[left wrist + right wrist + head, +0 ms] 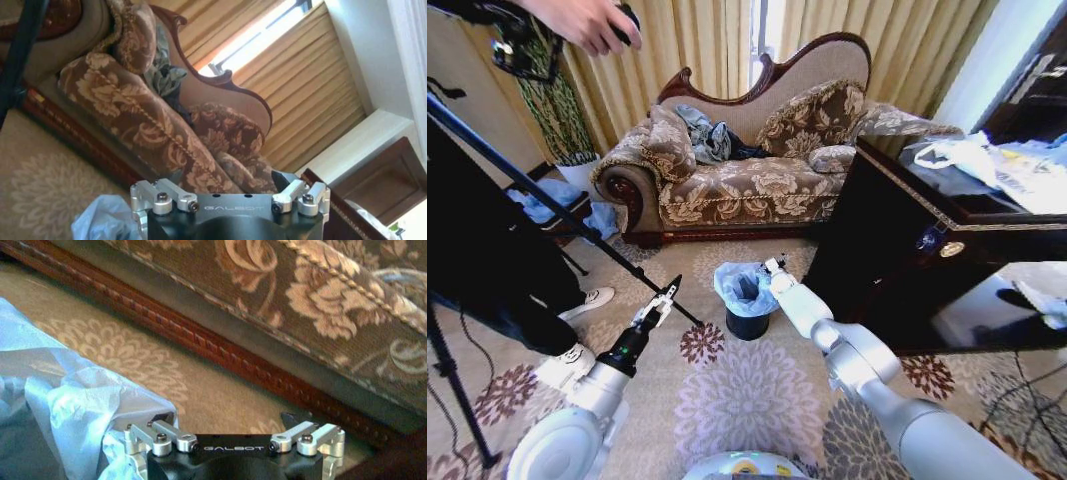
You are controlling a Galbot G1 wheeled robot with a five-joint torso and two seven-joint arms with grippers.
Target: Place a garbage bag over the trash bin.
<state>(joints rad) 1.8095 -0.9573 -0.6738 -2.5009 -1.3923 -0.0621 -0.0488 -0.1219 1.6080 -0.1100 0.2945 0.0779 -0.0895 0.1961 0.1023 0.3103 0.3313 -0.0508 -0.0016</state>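
Sitting on the rug (757, 390) mid-frame in the head view, the bin (747, 322) is already wearing the bag (745, 288), which is draping over its rim w/ the black inside showing through the mouth. The right gripper (774, 265) is hovering at the bag's upper right edge; in the right wrist view its jaws are standing spread, w/ one side just beside crinkled bag plastic, and I can't tell whether it is touching. The left gripper (660, 302) is hanging left of the bin, well apart from it, jaws spread, holding nothing.

Risks, as I judge them: the bag looks bunched and loose on the rim, so a jaw snagging the thin film while moving could be dragging it off or tipping the light bin. A loose side could also be slipping down into the bin.

Around it: the sofa (737, 170) is standing behind the bin at upper center, a dark cabinet (897, 250) is crowding the right side near the right arm, and a tripod leg (557, 205) is running diagonally at left, ending near the left gripper. A person's shoes (577, 335) are at lower left, and a hand (582, 22) at top left.
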